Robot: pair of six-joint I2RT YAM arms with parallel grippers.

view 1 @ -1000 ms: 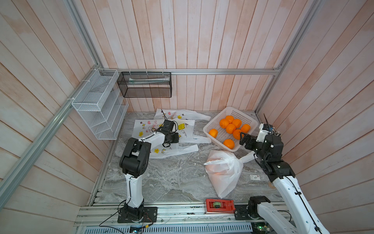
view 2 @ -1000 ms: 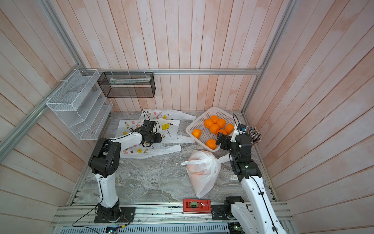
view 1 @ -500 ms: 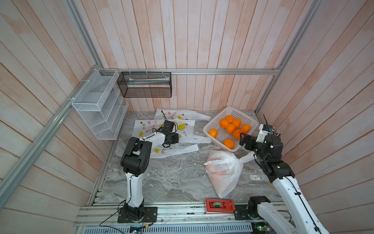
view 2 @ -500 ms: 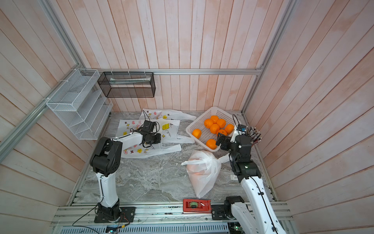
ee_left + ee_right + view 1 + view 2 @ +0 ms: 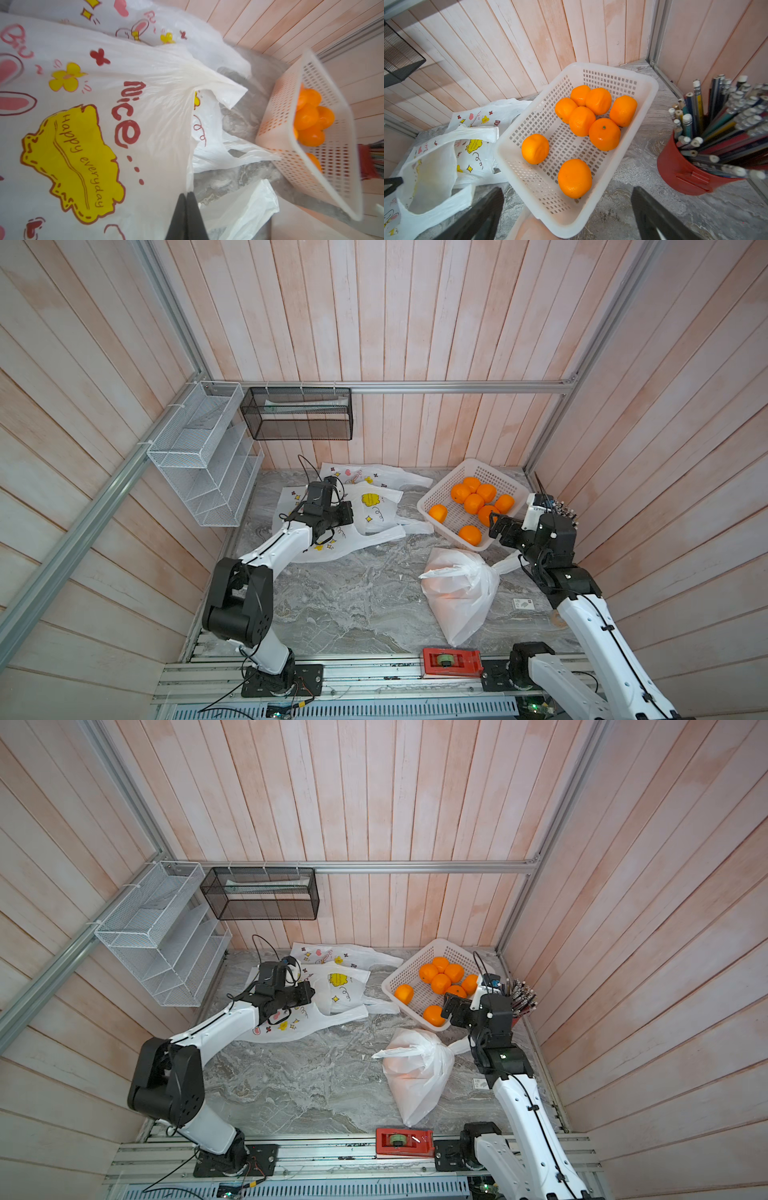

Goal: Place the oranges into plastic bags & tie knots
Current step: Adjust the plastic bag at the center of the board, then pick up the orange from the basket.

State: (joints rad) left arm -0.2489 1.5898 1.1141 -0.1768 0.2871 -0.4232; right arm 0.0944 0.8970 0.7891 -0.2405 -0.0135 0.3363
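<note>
**Bagging stage.** Left gripper (image 5: pixel 188 196) clenched on the rim of a thin white plastic bag printed with bunnies and yellow flowers (image 5: pixel 155 62); right gripper (image 5: pixel 568 190) spread wide and empty above the fruit.

Eight small round bright oranges (image 5: pixel 604 134) lie in the white perforated plastic basket (image 5: pixel 651 84) at the far right corner of the table (image 5: pixel 353 605). Pinching the rim probably serves to raise a mouth for loading. A plain white filled bag (image 5: pixel 457 597), its knot (image 5: pixel 492 572) twisted shut, lies in front of the basket. Only the right wrist view shows the held bag gaping; it also shows a red metal cup of pencils (image 5: pixel 679 166). Only the top views show the tied bag whole. The left wrist view shows the pinch, though how much film is caught is unclear.
</note>
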